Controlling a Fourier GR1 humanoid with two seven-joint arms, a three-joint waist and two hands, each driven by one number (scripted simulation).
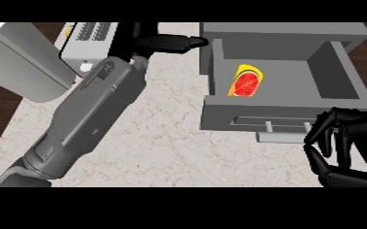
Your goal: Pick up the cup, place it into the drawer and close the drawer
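Inside the open drawer (287, 85) lies the cup (246, 81); my left hand (168, 42) is flat, my right hand (337, 148) curled, holding nothing.

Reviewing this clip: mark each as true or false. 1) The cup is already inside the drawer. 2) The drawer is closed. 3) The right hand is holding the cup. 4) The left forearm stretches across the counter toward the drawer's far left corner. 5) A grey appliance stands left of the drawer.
1) True: the cup, yellow with a red pattern, lies in the open drawer.
2) False: the drawer is pulled out and its inside shows.
3) False: the right hand is near the drawer's front handle, fingers curled, holding nothing.
4) True: the left hand points at that corner.
5) True: the grey appliance stands on the counter.
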